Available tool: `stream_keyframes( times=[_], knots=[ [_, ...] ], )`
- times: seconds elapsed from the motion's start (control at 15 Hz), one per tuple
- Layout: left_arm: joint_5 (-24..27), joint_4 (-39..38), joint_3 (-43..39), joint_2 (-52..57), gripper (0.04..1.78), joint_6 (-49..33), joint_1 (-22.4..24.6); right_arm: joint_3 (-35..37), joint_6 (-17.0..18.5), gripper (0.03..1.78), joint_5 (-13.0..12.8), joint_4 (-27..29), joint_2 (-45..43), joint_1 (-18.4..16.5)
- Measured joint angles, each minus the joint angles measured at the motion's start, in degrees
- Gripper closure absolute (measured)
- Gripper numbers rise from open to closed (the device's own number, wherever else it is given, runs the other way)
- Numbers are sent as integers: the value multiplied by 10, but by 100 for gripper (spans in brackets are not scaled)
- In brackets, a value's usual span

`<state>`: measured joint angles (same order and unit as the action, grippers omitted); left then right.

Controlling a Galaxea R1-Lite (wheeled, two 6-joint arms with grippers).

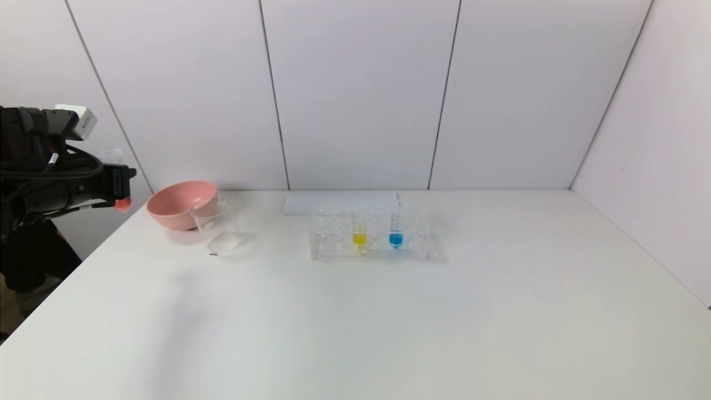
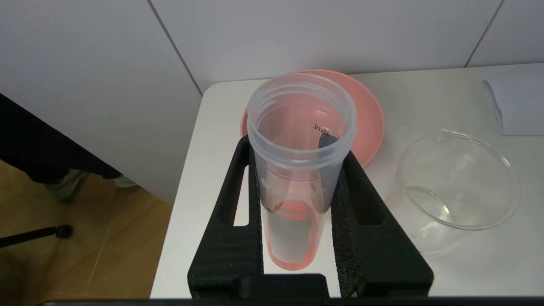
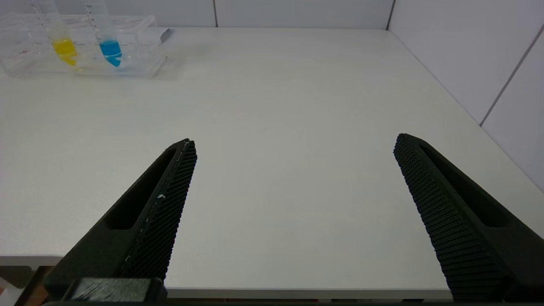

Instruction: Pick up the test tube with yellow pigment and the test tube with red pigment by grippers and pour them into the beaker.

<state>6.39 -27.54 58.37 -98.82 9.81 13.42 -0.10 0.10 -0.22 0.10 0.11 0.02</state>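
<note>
My left gripper [image 1: 119, 183] is raised at the table's far left, beside the pink bowl, and is shut on the test tube with red pigment [image 2: 299, 170]. The tube stands upright between the fingers [image 2: 229, 212], its red base [image 1: 123, 204] poking out below. The clear glass beaker [image 1: 215, 225] stands just right of the bowl, apart from the tube; it also shows beside the tube in the left wrist view [image 2: 459, 187]. The test tube with yellow pigment [image 1: 359, 230] stands in the clear rack [image 1: 333, 244] mid-table. My right gripper [image 3: 295, 140] hangs open over the table's near edge, holding nothing.
A pink bowl [image 1: 180, 204] sits at the back left, close to the beaker. A blue-liquid tube [image 1: 395, 230] stands in the rack next to the yellow one. A white sheet [image 1: 339, 201] lies behind the rack. Walls close the table at the back and right.
</note>
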Motion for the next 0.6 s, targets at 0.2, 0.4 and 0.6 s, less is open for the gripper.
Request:
stream_keyframes(
  times=[0.2,0.4,0.6],
  knots=[
    [4,0,3,-5,135,2,0,0,0,11,0,0,0,0],
    [5,0,9,-13,135,14,0,0,0,11,0,0,0,0],
    [33,4,20,-20,135,31,-2,0,0,11,0,0,0,1]
  ],
)
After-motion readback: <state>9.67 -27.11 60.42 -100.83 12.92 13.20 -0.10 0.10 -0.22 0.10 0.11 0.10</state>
